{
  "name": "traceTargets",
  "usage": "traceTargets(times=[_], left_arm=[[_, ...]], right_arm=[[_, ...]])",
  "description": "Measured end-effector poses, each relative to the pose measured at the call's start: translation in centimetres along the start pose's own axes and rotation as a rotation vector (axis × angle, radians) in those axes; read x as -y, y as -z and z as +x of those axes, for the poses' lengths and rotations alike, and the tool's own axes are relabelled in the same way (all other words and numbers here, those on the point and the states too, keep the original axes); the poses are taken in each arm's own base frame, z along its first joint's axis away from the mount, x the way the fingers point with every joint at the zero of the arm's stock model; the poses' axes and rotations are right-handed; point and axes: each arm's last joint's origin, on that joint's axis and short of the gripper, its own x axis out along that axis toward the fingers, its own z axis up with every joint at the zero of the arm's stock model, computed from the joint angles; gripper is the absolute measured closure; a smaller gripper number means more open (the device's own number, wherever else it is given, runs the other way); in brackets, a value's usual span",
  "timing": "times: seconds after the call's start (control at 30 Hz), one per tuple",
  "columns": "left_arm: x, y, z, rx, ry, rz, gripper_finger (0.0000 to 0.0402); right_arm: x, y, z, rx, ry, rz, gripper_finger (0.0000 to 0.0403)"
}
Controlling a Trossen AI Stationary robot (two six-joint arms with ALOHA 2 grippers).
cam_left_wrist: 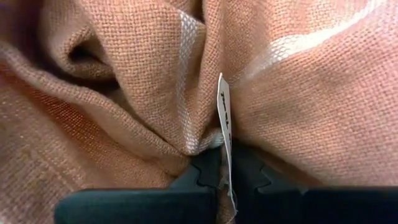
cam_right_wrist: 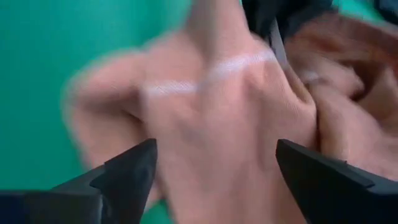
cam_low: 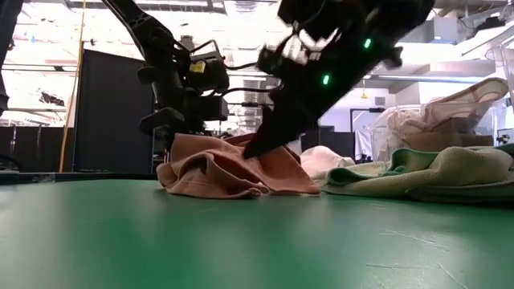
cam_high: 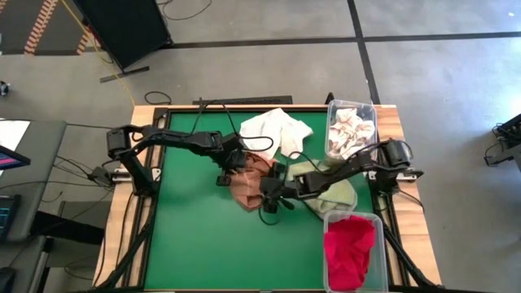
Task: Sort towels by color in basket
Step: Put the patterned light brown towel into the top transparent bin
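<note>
Label (cam_left_wrist: 224, 134) visible only left wrist: left gripper (cam_left_wrist: 225, 177) pinching orange towel (cam_left_wrist: 124, 93).

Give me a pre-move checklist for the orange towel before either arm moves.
1. Left pincer shut on the orange towel: ok.
2. Right pincer open, towel between its fingers, not pinched: ok.
3. Towel lifted off the green table: not ok, it rests there.
4. Red-towel bin reachable: ok.
5. Pale green towel apart from the orange one: cannot tell.
</note>
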Motion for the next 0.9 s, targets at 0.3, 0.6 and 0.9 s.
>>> traceTargets(times=[0.3,0.6,0.9], left_arm=[[0.9,-0.3,0.2,0.023,0.082,0.007,0.0395],[2.0,-0.7,0.5,0.028,0.110,0.043,0.0395],[2.9,-1.7,0.7,0.103,0.146,0.086,0.0395]], right_arm=[[0.4,1.6,3.8,0.016,0.009,-0.093,0.0008],[1.6,1.2,4.8,0.084,0.000,-0.106,0.0004],[3.0,1.0,5.4,0.101,-0.066,-0.076,0.0005]])
